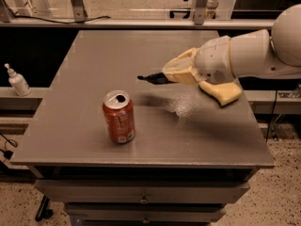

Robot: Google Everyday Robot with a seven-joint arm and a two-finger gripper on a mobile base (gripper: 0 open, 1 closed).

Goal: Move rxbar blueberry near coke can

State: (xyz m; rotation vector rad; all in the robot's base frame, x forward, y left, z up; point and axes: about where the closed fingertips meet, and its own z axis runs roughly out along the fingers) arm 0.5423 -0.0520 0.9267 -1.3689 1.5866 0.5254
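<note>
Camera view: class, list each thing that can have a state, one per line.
rxbar blueberry: held in the air above the table.
gripper: over the table's middle, fingers shut on the bar.
coke can: upright on the table, top opened.
yellow sponge: lying on the table, partly hidden.
white pump bottle: upright, left of the table.

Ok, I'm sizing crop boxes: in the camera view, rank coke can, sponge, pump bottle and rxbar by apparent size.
1. coke can.
2-3. yellow sponge, half hidden by the arm, and pump bottle: too alike to rank.
4. rxbar blueberry, only its end showing from the pincer holding it above the table's middle.
</note>
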